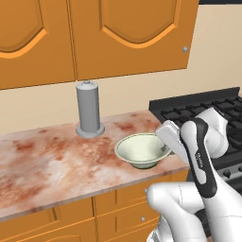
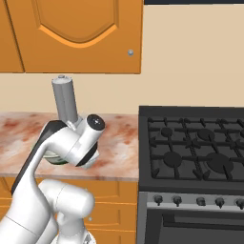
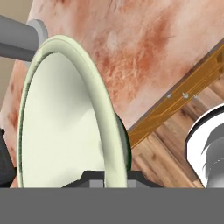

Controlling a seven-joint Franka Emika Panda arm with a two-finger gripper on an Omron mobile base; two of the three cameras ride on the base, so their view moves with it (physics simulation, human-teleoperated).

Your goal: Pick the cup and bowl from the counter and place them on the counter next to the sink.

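Bowl [image 1: 141, 150]: shallow, round, pale cream-green with a thin rim; is held up above the front edge of the counter [image 1: 52, 165], at its right-hand end beside the stove [image 1: 222, 113]; in the hand view the bowl [image 3: 65, 122] is very close, its rim running between the two dark finger tips at the bottom. Gripper [image 3: 114, 180]: one finger tip inside the rim, one outside, holding the bowl's wall between them. In the left base view the hand reaches the bowl's right rim. In the right base view a dark-green sliver of the bowl [image 2: 56, 159] shows under the arm's wrist. Counter: reddish-brown and cream marbled stone over orange wooden cabinets [image 1: 71, 217]. Grey canister [image 1: 89, 109]: tall, cylindrical, upright on a round foot, behind and left of the bowl, near the back wall, apart from it. Stove: black, grated burners, knobs [image 2: 198, 201] along its front. Upper cabinets [image 1: 94, 33]: orange, panelled doors, above the counter.
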